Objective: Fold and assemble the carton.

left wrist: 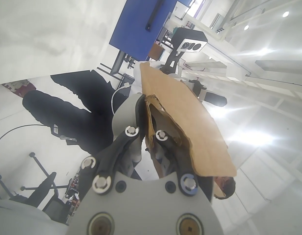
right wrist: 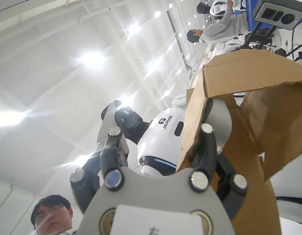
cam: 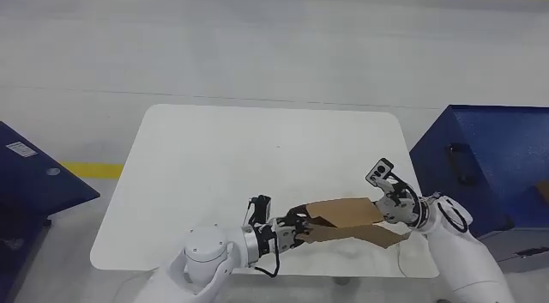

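Two grippers meet on one brown carton (cam: pixel 347 217) over the near edge of the white table (cam: pixel 223 174), toward its near right corner. From the top view I cannot tell whether the carton touches the tabletop.

Left of the table, off its left edge, sits a dark blue unit (cam: pixel 26 183) on the floor.

At the table's near edge, left of the carton, is the left gripper (cam: pixel 296 221). In its wrist view the left gripper (left wrist: pixel 147 123) is clamped on the carton (left wrist: pixel 185 123). The ragged cardboard edge is pinched between the two fingers, and a flat panel runs away from the claw, angled upward.

The carton is partly folded, not squared up. One flap lies over another, with the long side along the table's near edge.

At the carton's right end, still over the table near that right corner, is the right gripper (cam: pixel 395 209). In its wrist view the right gripper (right wrist: pixel 163 123) has its fingers spread wide apart. One finger (right wrist: pixel 218 121) is tucked under a folded flap of the carton (right wrist: pixel 263 123), against the cardboard wall. The other finger stands well clear of the cardboard.

Right of the table, just beside its right edge, stands a blue cabinet (cam: pixel 489 166) with a black handle (left wrist: pixel 154 13).
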Tool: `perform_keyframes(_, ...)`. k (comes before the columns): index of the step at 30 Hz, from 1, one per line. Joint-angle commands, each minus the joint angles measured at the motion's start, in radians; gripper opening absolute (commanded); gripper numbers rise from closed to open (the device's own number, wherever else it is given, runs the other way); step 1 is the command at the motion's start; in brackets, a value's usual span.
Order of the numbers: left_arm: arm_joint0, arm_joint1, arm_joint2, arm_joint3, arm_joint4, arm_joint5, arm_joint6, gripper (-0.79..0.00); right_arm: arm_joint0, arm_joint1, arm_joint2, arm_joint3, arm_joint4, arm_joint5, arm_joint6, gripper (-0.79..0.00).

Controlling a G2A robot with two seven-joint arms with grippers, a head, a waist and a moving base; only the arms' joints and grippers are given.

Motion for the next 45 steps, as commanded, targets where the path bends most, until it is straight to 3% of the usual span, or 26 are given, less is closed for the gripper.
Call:
perform_keyframes(1, -0.002, 0.0, 0.005, 0.0, 0.0, -0.002, -0.001, -0.785, 0.005, 0.001, 0.001, 0.003, -0.023, -0.021, -0.001, -0.268)
perform_keyframes(2, -0.002, -0.001, 0.008, 0.001, 0.001, -0.003, -0.001, -0.785, 0.006, 0.001, -0.003, 0.006, -0.041, -0.035, -0.003, -0.274)
perform_keyframes(3, -0.002, -0.001, 0.01, 0.002, 0.002, -0.003, -0.002, -0.785, 0.007, 0.001, -0.008, 0.008, -0.053, -0.043, -0.005, -0.369)
perform_keyframes(4, -0.003, -0.001, 0.012, 0.003, 0.002, -0.004, -0.001, -0.785, 0.007, 0.0, -0.014, 0.008, -0.061, -0.048, -0.005, -0.409)
perform_keyframes(10, -0.005, -0.001, 0.019, 0.005, 0.007, -0.005, 0.002, -0.785, 0.01, -0.001, -0.031, 0.013, -0.082, -0.057, 0.0, -0.539)
perform_keyframes(12, -0.006, -0.001, 0.021, 0.005, 0.007, -0.003, 0.002, -0.785, 0.011, 0.0, -0.032, 0.014, -0.089, -0.06, 0.0, -0.751)
perform_keyframes(13, -0.006, -0.001, 0.021, 0.005, 0.006, -0.003, 0.003, -0.785, 0.011, 0.0, -0.032, 0.016, -0.09, -0.061, 0.0, -0.785)
perform_keyframes(17, -0.005, 0.0, 0.02, 0.006, 0.004, -0.004, 0.005, -0.785, 0.013, 0.003, -0.027, 0.021, -0.097, -0.068, 0.0, -0.785)
perform_keyframes(18, -0.005, 0.0, 0.019, 0.005, 0.006, -0.004, 0.008, -0.674, 0.014, 0.003, -0.024, 0.024, -0.095, -0.071, 0.0, -0.785)
perform_keyframes(19, -0.002, 0.0, 0.014, 0.003, 0.002, -0.008, 0.019, -0.422, 0.015, 0.004, -0.021, 0.027, -0.093, -0.077, 0.0, -0.785)
perform_keyframes(20, 0.0, 0.0, 0.009, 0.002, -0.006, -0.008, 0.029, 0.0, 0.017, 0.004, -0.016, 0.031, -0.087, -0.083, -0.002, -0.785)
perform_keyframes(26, 0.015, 0.006, -0.062, -0.02, -0.029, -0.036, 0.088, 0.0, 0.031, 0.002, 0.023, 0.061, -0.095, -0.23, -0.074, -0.785)
perform_keyframes(31, 0.043, 0.013, -0.182, -0.048, -0.045, -0.146, 0.209, 0.0, 0.031, 0.002, 0.023, 0.061, -0.095, -0.23, -0.074, -0.785)
perform_keyframes(37, 0.043, 0.013, -0.182, -0.048, -0.045, -0.146, 0.209, 0.0, 0.006, 0.004, 0.022, 0.013, -0.174, -0.312, -0.11, -0.785)
perform_keyframes(42, 0.09, 0.028, -0.138, -0.195, 0.237, -0.361, 0.144, 0.0, -0.014, 0.008, 0.018, -0.02, -0.254, -0.372, -0.095, -0.785)
perform_keyframes(45, 0.135, 0.032, -0.126, -0.257, 0.314, -0.492, 0.128, 0.0, -0.015, 0.009, 0.014, -0.026, -0.292, -0.402, -0.089, -0.785)
